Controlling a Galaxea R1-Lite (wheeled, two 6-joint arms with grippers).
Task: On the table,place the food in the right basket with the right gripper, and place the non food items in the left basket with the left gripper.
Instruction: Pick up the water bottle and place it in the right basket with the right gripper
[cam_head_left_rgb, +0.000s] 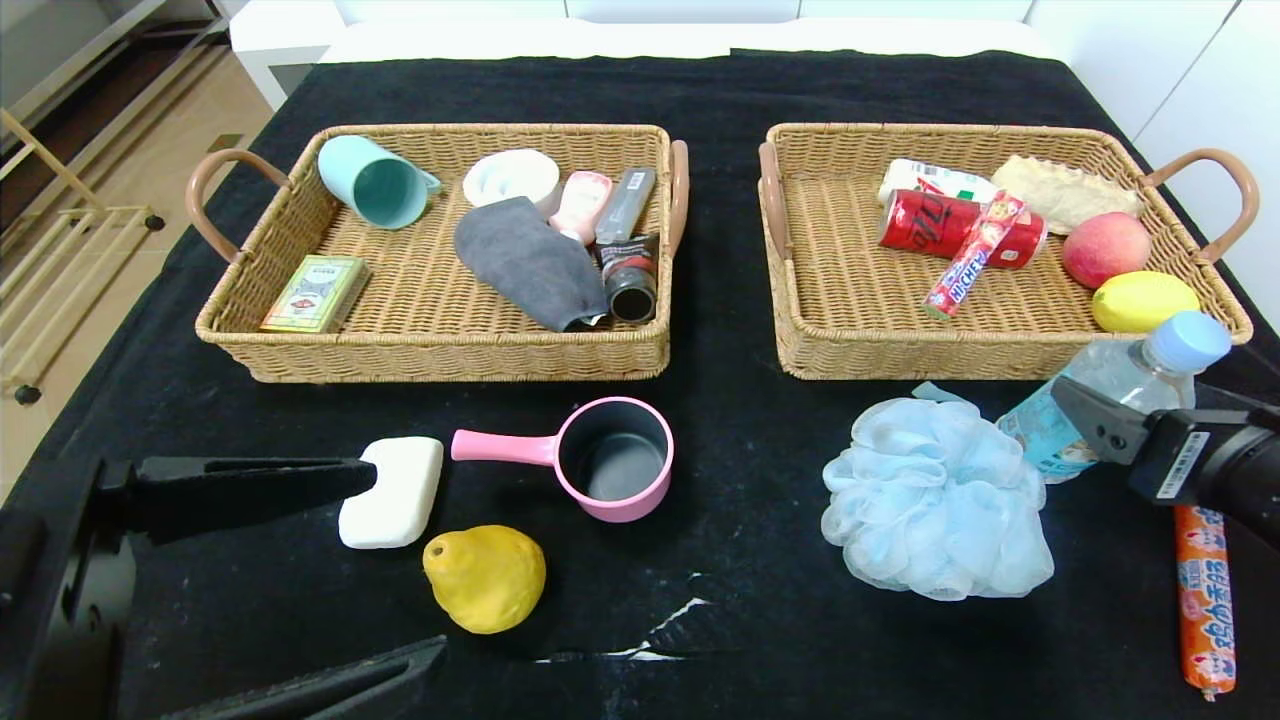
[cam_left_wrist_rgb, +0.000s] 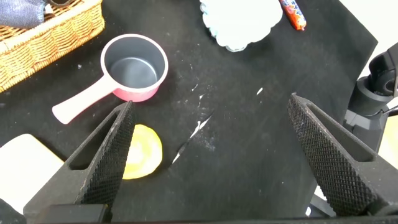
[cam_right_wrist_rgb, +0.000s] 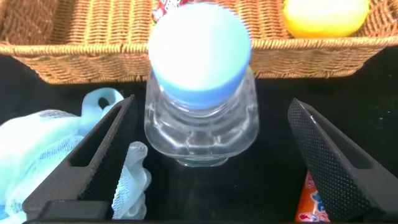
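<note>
We see the clear bottle (cam_head_left_rgb: 1110, 400) upright just before the right basket (cam_head_left_rgb: 880, 350), the mesh puff (cam_head_left_rgb: 935, 500) beside it, sausage stick (cam_head_left_rgb: 1203, 600), pear (cam_head_left_rgb: 487, 577), soap bar (cam_head_left_rgb: 395, 492), pink pot (cam_head_left_rgb: 610, 460) nearer us.

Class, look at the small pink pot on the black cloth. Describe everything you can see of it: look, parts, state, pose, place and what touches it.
The pink pot is a small round saucepan, pink outside, with a dark grey, empty inside and a long straight pink handle. It stands upright on the table, in front of the left basket, its handle pointing towards the white soap bar without touching it. The yellow pear lies nearer the robot, apart. No gripper touches it.
</note>
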